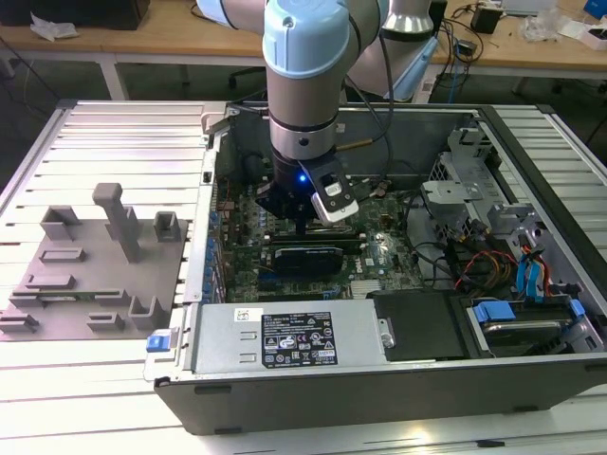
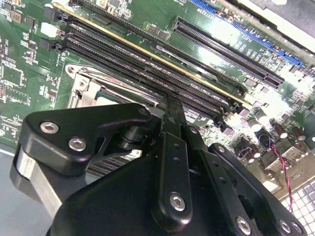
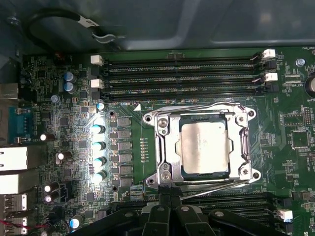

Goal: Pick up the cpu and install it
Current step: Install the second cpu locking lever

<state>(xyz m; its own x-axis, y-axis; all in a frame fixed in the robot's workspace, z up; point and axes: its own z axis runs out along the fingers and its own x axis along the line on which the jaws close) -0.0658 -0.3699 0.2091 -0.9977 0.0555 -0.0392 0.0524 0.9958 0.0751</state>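
Case (image 1: 398, 398): I see the board (image 1: 379, 251) inside | cpu (image 3: 204, 147) sits in its socket (image 3: 165, 147) in the first wrist view, frame centre | arm (image 1: 303, 85) points straight down, centre of the exterior view | gripper (image 3: 170, 209): fingers pressed together, holding nothing.

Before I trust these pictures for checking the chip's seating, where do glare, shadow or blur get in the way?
In the first wrist view, a row of capacitors is blown out by glare, while the cpu in its socket is evenly lit and sharp. In the second wrist view, the gripper is close, dark and soft, hiding the socket. In the exterior view, the case interior is dim.
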